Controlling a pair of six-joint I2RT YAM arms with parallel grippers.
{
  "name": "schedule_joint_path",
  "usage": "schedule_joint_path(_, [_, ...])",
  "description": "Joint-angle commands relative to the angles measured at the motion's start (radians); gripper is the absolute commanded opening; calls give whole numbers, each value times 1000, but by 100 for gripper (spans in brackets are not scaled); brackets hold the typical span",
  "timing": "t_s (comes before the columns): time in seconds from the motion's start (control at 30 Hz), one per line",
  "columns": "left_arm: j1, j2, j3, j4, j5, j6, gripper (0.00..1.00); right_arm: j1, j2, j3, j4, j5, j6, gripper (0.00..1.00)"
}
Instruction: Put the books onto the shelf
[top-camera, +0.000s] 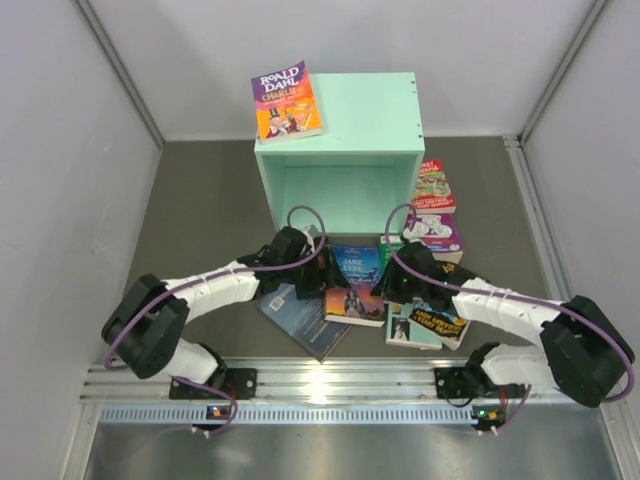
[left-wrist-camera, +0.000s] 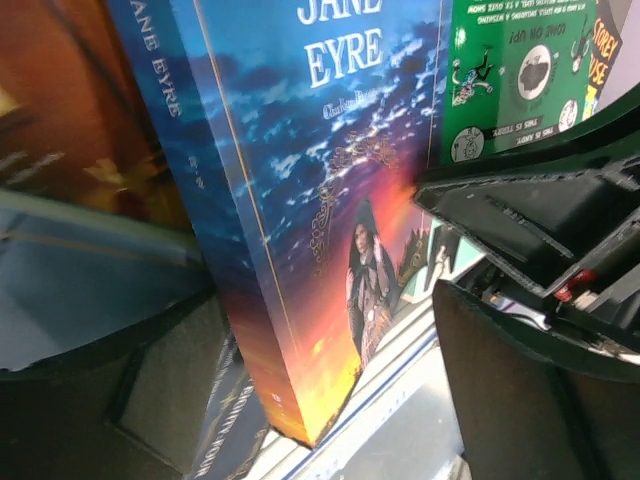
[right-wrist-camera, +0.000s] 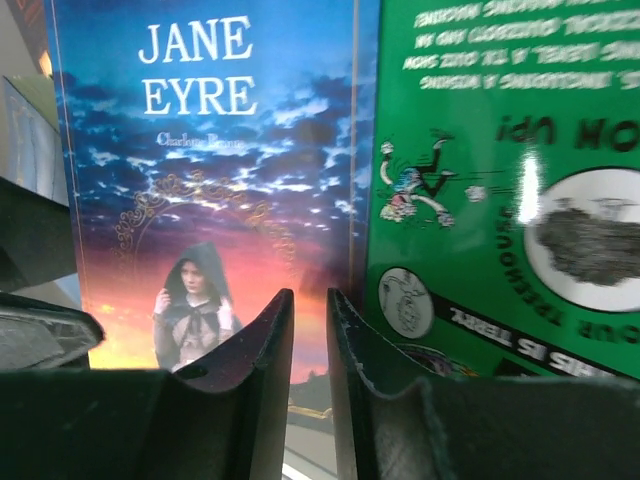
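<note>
In the overhead view, the left arm (top-camera: 215, 288) is being stretched from the lower left toward the middle of the bench (top-camera: 200, 220). The left gripper (left-wrist-camera: 328, 298) is being held with its jaws spread wide. The spine edge of the Jane Eyre book (top-camera: 355, 283) is being straddled by them, with the spine just beside one finger and a gap showing at the other, so nothing is being clamped.

Just left of and below that book, a grey-blue book (top-camera: 300, 320) is lying flat on the bench. Toward the upper middle, a purple Roald Dahl book (top-camera: 285, 100) is resting on the top left corner of the shelf (top-camera: 370, 120). The shelf's open front is facing the arms.

The right gripper (right-wrist-camera: 310, 300) is being held over the right edge of the Jane Eyre cover, next to a green book (right-wrist-camera: 500, 150). Its jaws are drawn almost together, with only a narrow slit between them. Whether the book's edge is being pinched cannot be told.

Further right, a stack of books (top-camera: 433, 205) is lying just beside the shelf's right wall. At the lower right of centre, two more books (top-camera: 425, 327) are being partly covered by the right arm (top-camera: 500, 305).
</note>
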Motion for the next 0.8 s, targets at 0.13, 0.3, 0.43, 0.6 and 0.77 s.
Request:
schedule_joint_path(0.13, [-110,173,61,39,9,-14,66,25,45,-22,-21,-8,-2,19])
schedule_joint_path(0.3, [-112,135,76,-5,-29,-11,16,24,39,-19,-29,-5,-11,19])
schedule_joint_path(0.43, [-112,110,84,37,1,-14,4,25,36,-33,-28,-4,-11,18])
schedule_joint_path(0.6, [-110,92,140,12,35,1,0,25,27,-19,-55,-8,-26,20])
schedule_joint_path(0.77, [-110,-87,304,-254,-96,166,0,16,-86,40,-167,-5,-117,77])
